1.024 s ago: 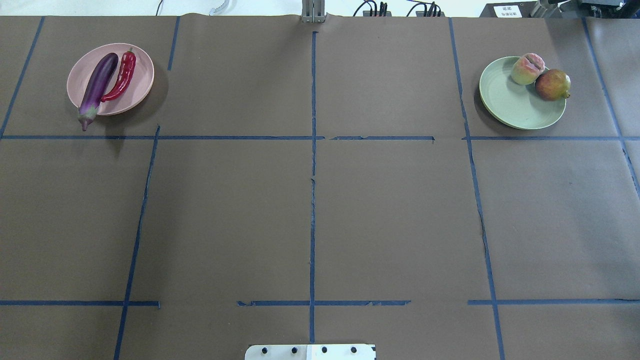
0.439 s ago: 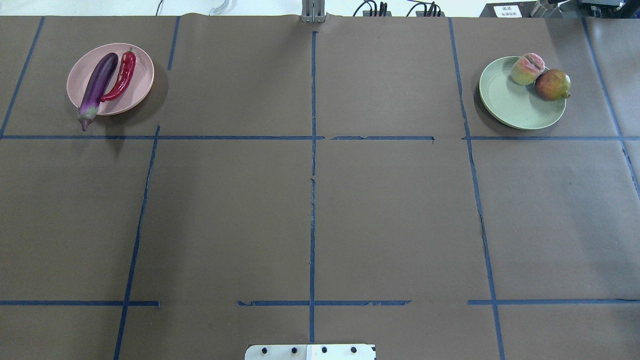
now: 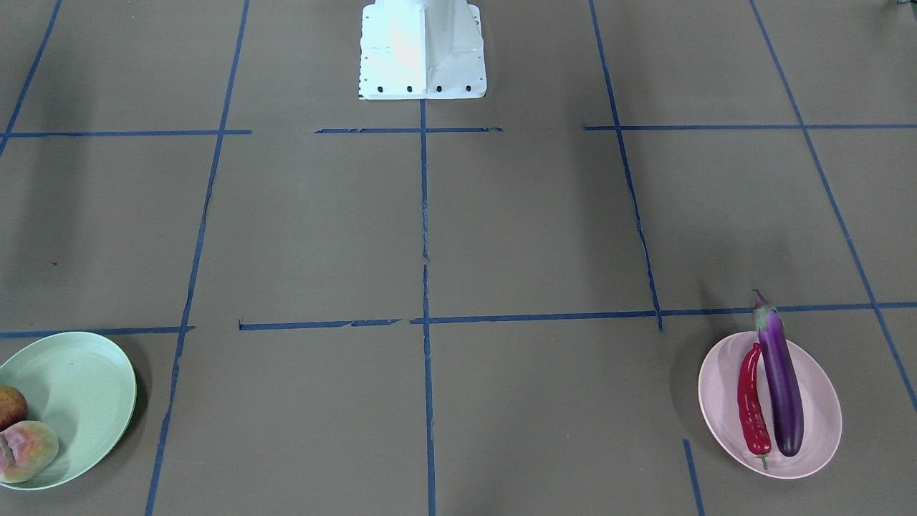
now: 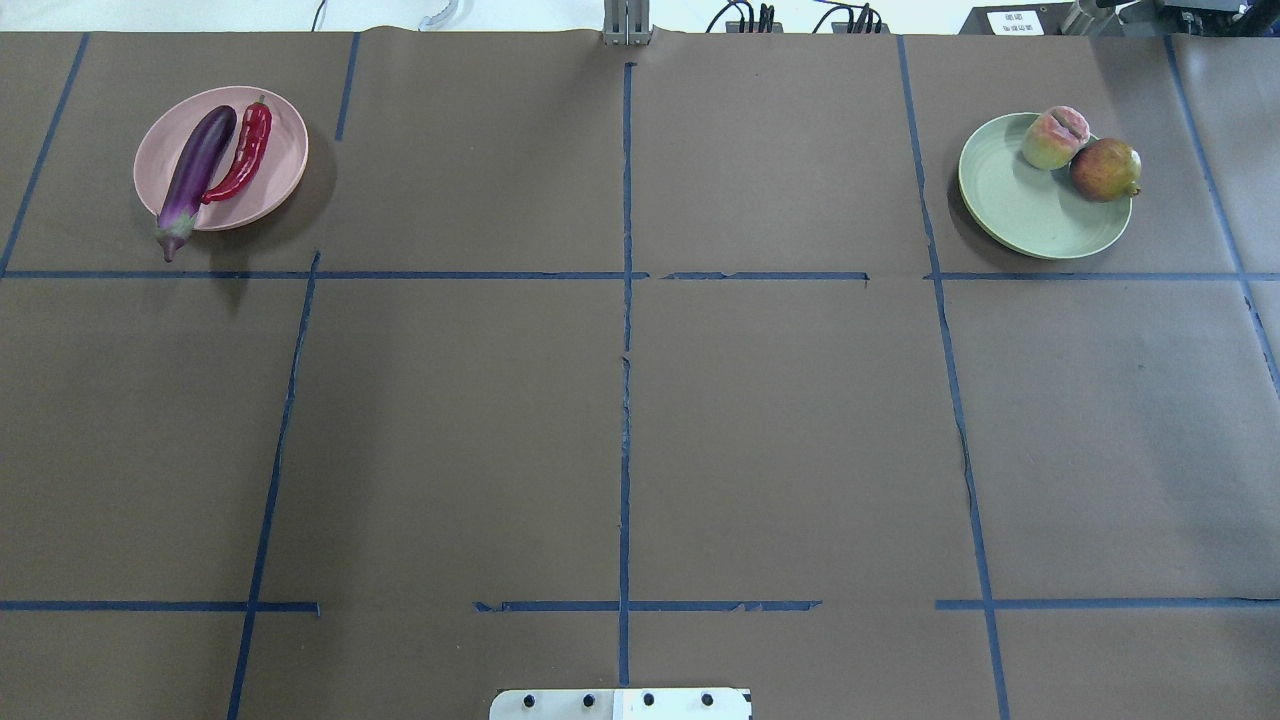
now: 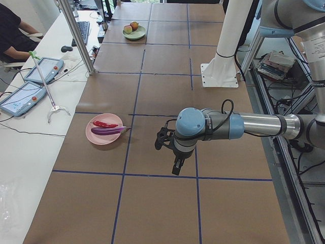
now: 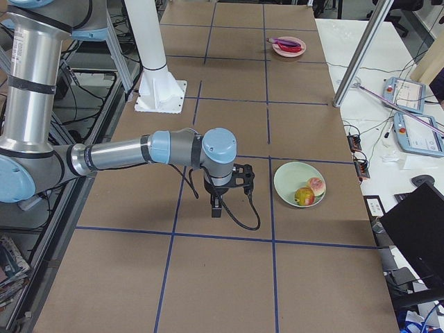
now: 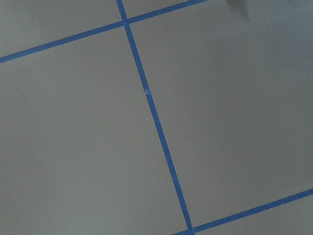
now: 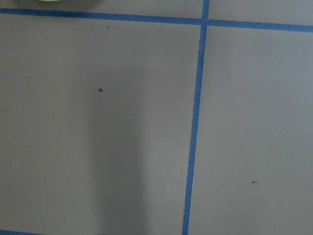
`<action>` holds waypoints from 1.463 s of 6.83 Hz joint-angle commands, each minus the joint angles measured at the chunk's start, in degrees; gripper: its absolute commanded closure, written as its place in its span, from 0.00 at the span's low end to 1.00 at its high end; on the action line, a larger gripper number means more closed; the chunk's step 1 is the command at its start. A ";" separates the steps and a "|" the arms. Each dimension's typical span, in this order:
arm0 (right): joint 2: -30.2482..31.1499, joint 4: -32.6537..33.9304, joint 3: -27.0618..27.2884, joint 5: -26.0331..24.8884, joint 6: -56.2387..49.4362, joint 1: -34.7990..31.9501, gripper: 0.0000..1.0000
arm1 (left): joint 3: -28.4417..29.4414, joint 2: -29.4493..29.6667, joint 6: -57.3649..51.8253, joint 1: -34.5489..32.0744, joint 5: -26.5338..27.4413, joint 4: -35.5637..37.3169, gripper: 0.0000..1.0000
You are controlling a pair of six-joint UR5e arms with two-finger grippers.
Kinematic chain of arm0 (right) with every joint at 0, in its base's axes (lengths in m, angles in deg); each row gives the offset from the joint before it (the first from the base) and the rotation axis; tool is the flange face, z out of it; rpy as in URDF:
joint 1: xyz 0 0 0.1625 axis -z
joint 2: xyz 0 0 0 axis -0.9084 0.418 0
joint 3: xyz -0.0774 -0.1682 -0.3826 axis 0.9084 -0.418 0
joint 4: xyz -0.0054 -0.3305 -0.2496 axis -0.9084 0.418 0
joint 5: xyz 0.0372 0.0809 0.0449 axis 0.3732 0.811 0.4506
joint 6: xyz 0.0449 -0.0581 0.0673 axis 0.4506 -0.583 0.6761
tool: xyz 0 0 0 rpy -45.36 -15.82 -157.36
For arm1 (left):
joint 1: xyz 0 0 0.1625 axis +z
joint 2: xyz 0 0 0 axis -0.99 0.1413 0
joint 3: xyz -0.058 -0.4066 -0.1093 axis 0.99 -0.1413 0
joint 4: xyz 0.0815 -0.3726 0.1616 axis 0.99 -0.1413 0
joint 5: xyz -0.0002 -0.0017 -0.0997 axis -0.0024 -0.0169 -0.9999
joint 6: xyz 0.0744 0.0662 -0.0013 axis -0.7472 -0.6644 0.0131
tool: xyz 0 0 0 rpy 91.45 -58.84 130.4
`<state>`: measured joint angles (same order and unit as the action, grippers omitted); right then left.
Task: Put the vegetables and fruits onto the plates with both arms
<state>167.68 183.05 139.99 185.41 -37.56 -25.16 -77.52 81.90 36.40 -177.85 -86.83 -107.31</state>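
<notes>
Matt brown paper (image 4: 780, 430) is crossed by strips of smooth blue tape (image 4: 625, 400). The eggplant (image 4: 195, 165) and chili pepper (image 4: 245, 155) shine glossy on a matt pink plate (image 4: 285, 170); the green plate (image 4: 1030, 215) is equally matt. The white base block (image 3: 423, 50) looks smoothly painted.

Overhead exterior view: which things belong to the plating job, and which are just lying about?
Job in hand:
pink plate holding the eggplant and chili pepper
green plate holding the peach and dark red fruit

Just lying about:
white base block
blue tape lines
cables and metal post at the far edge
</notes>
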 commanded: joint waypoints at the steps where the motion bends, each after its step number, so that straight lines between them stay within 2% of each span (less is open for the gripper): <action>1: -0.06 -0.67 0.41 0.05 0.02 0.01 0.00 | 0.03 -0.12 0.05 0.00 0.01 0.03 0.00; 2: 0.46 -2.33 0.33 0.05 0.02 -0.07 0.00 | 0.03 -0.12 0.05 0.00 0.10 0.03 0.00; 8: 0.64 -2.44 -1.34 0.31 0.11 0.01 0.00 | -0.68 0.06 -0.03 0.08 0.19 0.12 0.00; 9: 2.47 -2.44 -1.60 2.23 -2.07 0.01 0.00 | 0.02 0.23 0.05 0.78 0.28 0.81 0.00; 10: 3.79 -2.44 -1.43 5.55 -6.70 -0.51 0.00 | -0.15 1.71 -0.03 0.88 2.98 4.04 0.00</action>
<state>169.89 180.62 138.53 187.82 -40.07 -25.27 -77.76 82.46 36.40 -177.28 -85.89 -105.91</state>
